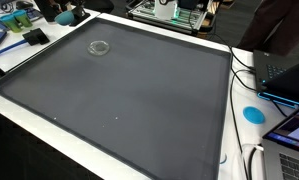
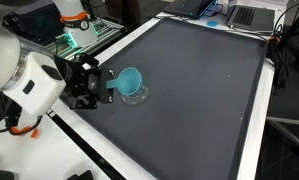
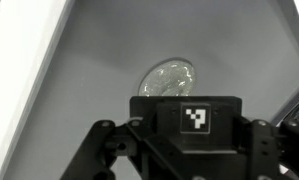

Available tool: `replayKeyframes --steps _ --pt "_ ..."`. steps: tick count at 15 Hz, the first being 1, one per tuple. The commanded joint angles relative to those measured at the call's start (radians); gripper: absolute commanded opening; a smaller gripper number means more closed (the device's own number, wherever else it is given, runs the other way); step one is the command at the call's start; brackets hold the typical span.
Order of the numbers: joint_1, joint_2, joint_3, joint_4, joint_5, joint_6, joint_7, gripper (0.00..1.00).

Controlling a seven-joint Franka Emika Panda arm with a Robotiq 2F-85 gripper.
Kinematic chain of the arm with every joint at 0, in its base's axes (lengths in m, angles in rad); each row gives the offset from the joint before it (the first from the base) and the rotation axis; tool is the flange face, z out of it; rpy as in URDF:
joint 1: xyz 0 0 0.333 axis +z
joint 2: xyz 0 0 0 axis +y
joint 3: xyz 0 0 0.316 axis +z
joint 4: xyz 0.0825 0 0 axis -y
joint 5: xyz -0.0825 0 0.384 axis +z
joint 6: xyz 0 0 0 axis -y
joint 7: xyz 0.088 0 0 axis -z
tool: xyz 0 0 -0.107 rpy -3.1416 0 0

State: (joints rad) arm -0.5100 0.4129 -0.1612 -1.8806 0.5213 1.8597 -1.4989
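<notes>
In an exterior view my gripper (image 2: 113, 88) reaches in from the left edge of the dark mat (image 2: 199, 90). It is shut on a small blue cup (image 2: 129, 79), which tilts just above a clear round dish (image 2: 136, 97) lying on the mat. The clear dish (image 3: 169, 76) shows in the wrist view, half hidden behind the gripper's black housing and its square tag (image 3: 197, 120). That housing hides the fingers and the cup there. In an exterior view the clear dish (image 1: 99, 47) lies near the mat's far left corner, with the gripper and cup at the picture's top edge.
A white table border (image 1: 234, 110) frames the mat. Laptops (image 1: 289, 75), cables and a blue disc (image 1: 254, 113) sit along one side. A wire rack with green parts (image 2: 79, 35) stands behind the arm's white base (image 2: 29, 85).
</notes>
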Motion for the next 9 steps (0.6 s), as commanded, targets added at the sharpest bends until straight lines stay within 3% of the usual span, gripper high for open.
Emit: replayKeyframes --steps 1,9 --pt "-0.007 -0.021 -0.009 -0.046 0.028 0.001 -0.065 0.28" --pt "0.002 -0.047 -0.013 -0.109 0.044 0.038 -0.109 0.28"
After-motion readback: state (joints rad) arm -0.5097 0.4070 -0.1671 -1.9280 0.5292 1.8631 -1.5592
